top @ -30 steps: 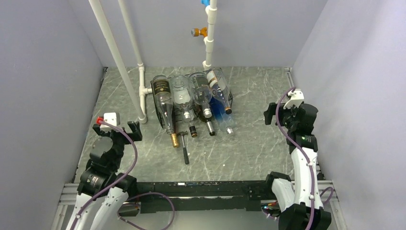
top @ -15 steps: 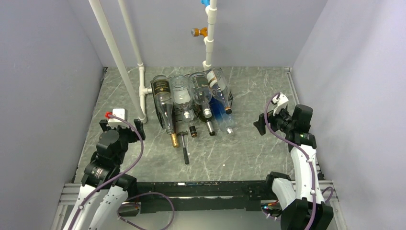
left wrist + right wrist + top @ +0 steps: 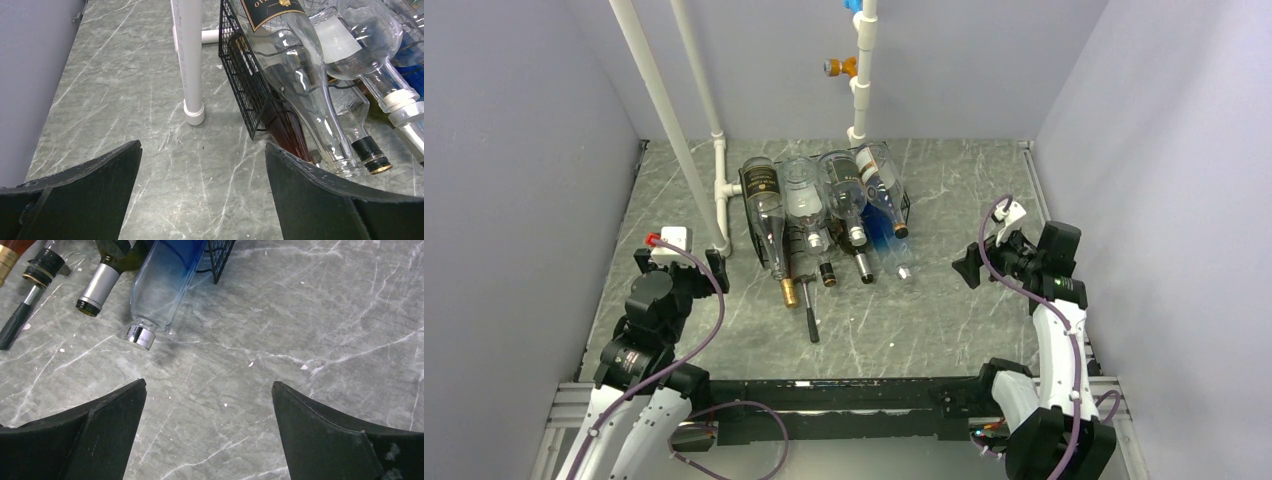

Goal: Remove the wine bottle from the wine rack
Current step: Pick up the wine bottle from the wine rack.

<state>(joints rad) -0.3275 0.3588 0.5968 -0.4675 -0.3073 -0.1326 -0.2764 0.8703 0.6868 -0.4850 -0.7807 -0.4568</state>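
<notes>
Wine bottle (image 3: pixel 295 85): clear, black-labelled, lies on wine rack (image 3: pixel 240 75), leftmost slot, neck toward you. Left gripper (image 3: pixel 202 155), right gripper (image 3: pixel 207 390): both spread wide, empty, apart from rack. Step: approach. Next: you straddle neck, close, draw out.

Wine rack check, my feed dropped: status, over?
Left end effector open, empty; right end effector open, empty. Wine rack holds its bottles, none gripped. White pipe beside rack, left arm's side.

The black wire-mesh box-shaped wine rack (image 3: pixel 243 80) stands at the back of the grey table (image 3: pixel 944 310). Glass wine bottles (image 3: pixel 765 210) lie across it side by side, necks jutting forward
</notes>
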